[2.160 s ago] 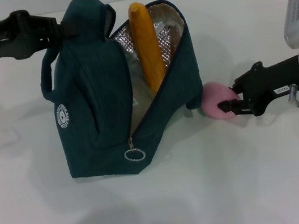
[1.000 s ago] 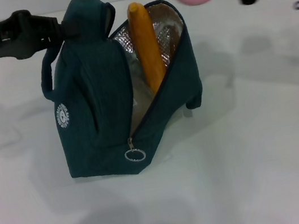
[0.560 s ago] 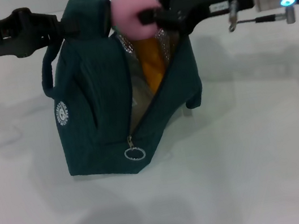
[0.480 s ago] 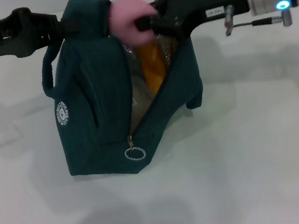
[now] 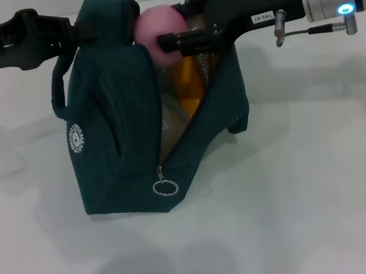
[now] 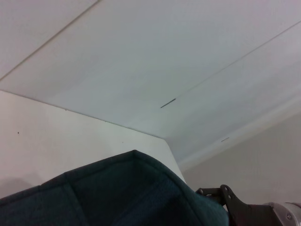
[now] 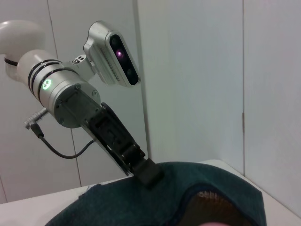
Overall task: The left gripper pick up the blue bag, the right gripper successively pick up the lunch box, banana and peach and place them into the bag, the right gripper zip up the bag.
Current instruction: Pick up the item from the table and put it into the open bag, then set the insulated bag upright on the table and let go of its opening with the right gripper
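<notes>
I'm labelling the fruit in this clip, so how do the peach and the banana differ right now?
The peach is round and pink; the banana is long and yellow-orange. The peach is being let go by the right gripper above the mouth of the blue bag, while the banana already stands upright inside it, free of any gripper. The peach shows almost whole; the banana is partly hidden behind it and the gripper. Both sit at the bag's opening, which the left gripper holds up.

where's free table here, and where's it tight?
Free: the white table in front of the blue bag, and the stretch to its right under the right gripper. Tight: the bag's mouth, where the peach is over the banana, and the top, pinched by the left gripper.
</notes>
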Controlling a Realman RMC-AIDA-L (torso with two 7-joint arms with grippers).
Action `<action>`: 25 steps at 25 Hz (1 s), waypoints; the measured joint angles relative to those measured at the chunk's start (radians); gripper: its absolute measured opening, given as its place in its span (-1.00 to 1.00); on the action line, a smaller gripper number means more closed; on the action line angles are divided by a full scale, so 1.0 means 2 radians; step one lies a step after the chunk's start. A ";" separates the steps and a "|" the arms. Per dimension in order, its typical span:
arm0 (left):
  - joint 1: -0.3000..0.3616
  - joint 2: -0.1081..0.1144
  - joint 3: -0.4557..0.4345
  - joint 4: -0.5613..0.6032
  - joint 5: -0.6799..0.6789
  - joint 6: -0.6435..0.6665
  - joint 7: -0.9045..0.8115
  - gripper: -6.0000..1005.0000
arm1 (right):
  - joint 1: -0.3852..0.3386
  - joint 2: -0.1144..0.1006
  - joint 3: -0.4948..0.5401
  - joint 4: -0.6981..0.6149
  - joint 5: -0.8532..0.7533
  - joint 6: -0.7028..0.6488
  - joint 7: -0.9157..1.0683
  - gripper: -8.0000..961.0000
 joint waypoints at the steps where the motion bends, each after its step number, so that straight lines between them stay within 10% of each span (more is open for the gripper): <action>1: 0.000 0.000 0.000 0.000 0.000 0.000 0.000 -0.93 | 0.000 0.000 0.000 -0.001 0.000 0.000 0.000 0.01; 17: 0.004 0.000 0.000 0.000 0.000 0.000 0.000 -0.93 | -0.155 -0.002 0.041 -0.143 -0.001 0.005 0.162 0.78; 25: 0.003 -0.001 0.000 0.000 0.000 0.000 0.000 -0.93 | -0.138 -0.004 0.145 0.036 0.027 -0.062 0.276 0.77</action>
